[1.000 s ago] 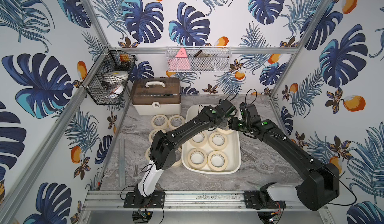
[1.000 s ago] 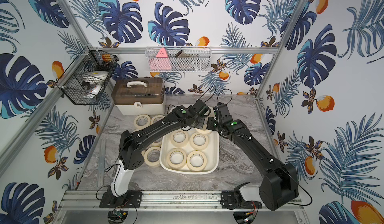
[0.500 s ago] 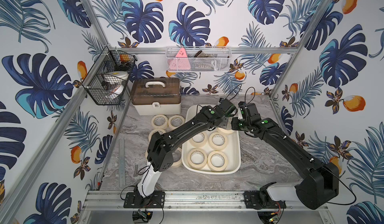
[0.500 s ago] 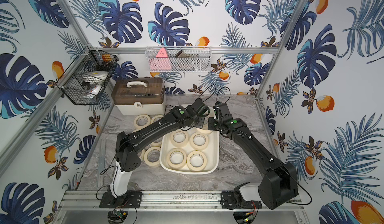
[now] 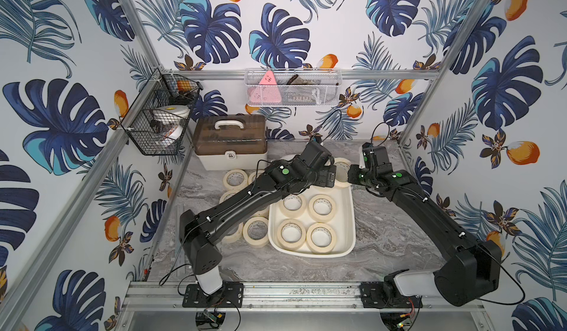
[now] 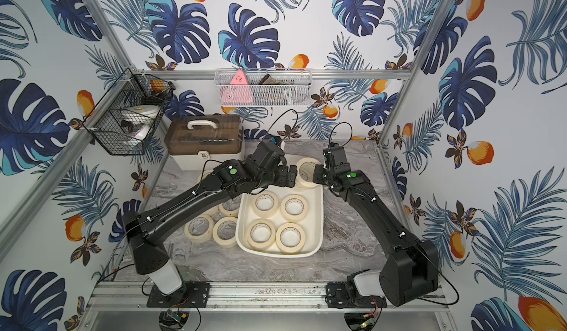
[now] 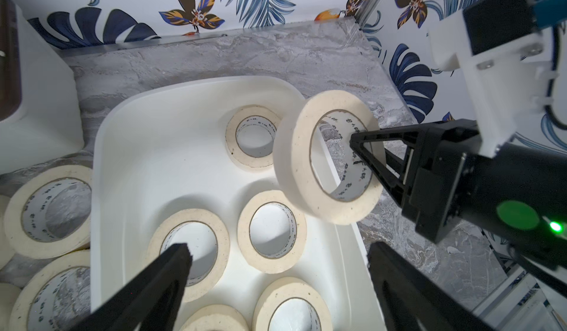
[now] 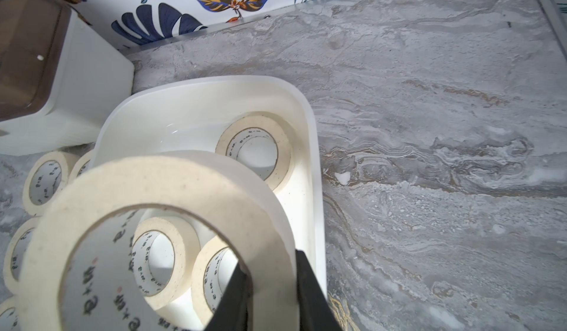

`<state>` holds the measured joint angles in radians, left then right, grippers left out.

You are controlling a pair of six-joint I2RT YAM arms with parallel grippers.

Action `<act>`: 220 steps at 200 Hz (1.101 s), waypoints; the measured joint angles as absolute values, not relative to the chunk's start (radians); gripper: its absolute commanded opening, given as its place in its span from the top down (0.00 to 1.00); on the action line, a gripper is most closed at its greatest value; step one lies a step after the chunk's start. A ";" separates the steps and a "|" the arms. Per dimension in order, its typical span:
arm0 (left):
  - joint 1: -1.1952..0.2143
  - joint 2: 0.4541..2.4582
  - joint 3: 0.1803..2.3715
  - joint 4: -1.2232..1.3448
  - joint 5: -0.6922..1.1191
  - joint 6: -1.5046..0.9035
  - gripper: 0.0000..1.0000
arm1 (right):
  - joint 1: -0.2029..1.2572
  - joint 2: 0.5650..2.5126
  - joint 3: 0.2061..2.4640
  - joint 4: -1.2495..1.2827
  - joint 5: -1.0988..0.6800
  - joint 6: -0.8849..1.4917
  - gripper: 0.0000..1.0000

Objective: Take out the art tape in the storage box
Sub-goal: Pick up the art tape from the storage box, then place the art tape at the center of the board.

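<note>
Art tape (image 7: 294,160): one roll clamped by right end effector (image 8: 270,265), one finger through the core, over the far right rim of the storage box (image 7: 159,148). Left end effector (image 7: 278,246) jaws wide apart, empty. Five rolls flat in box. Open tabletop (image 8: 429,130) right of rim.

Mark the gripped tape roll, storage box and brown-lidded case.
gripped tape roll (image 7: 334,100): left wrist view, flat side face.
storage box (image 5: 349,216): a top view, side wall.
brown-lidded case (image 5: 230,140): a top view, lid.
</note>
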<state>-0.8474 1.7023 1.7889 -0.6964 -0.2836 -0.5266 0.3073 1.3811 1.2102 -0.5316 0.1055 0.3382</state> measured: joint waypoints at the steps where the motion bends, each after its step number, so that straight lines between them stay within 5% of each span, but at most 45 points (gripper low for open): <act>1: -0.847 1.697 1.784 -0.694 -0.286 -0.525 0.01 | 0.305 1.382 1.211 -0.532 0.107 0.339 1.00; 100: -0.819 1.626 1.596 -0.635 -0.339 -0.522 0.01 | 0.044 1.497 1.212 -0.473 0.187 0.406 1.00; 220: -0.792 1.679 1.576 -0.628 -0.318 -0.529 0.01 | 0.018 1.787 1.178 -0.383 0.208 0.445 1.00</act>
<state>-0.7918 1.6791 1.5757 -0.6285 -0.3180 -0.5285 0.0177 1.7870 1.1778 -0.3828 0.2077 0.4450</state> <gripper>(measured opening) 0.989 0.224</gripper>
